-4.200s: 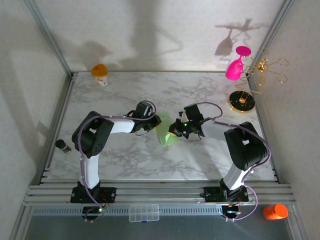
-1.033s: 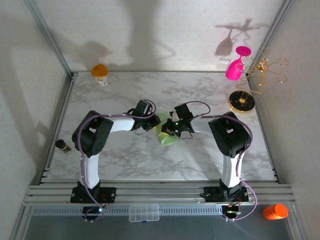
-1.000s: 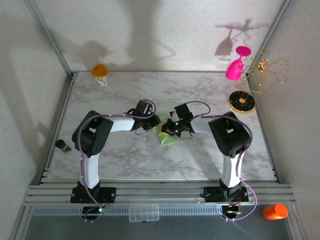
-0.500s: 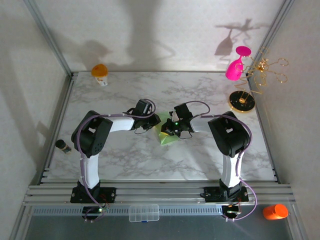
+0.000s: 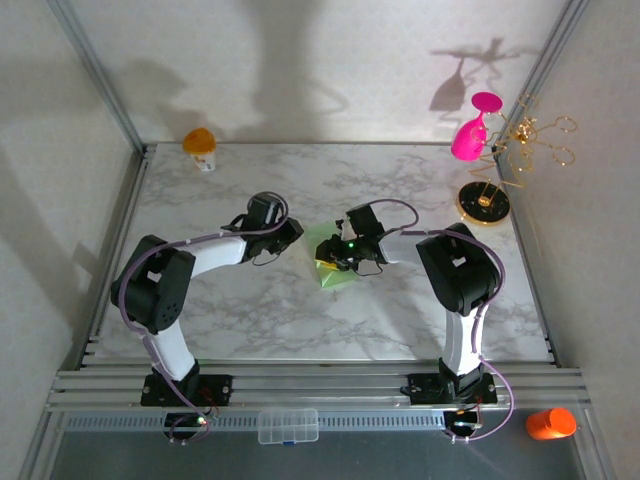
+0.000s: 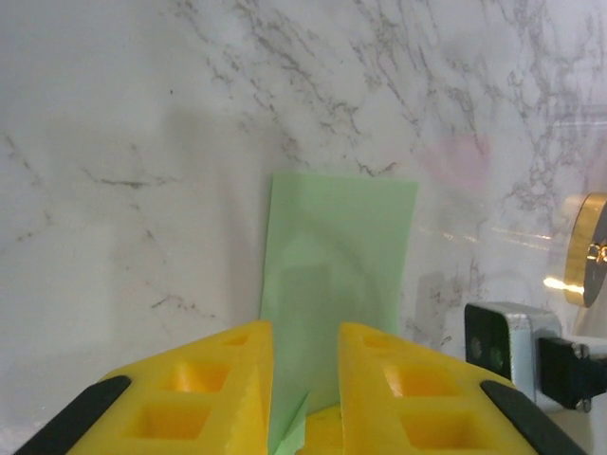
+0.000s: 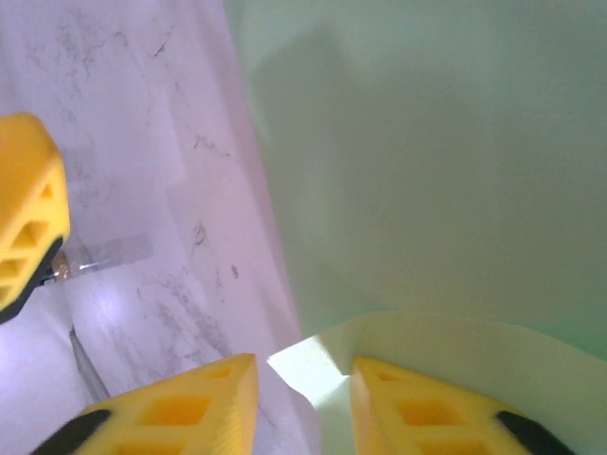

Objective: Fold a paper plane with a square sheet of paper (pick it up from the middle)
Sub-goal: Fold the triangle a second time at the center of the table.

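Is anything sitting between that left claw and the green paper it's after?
Nothing visible does. The pale green paper on the marble table lies beyond the open fingers of the left gripper.

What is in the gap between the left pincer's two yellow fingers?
Nothing. In the left wrist view the green paper lies on the marble table and shows beyond the gap between the parted yellow fingers of the left pincer.
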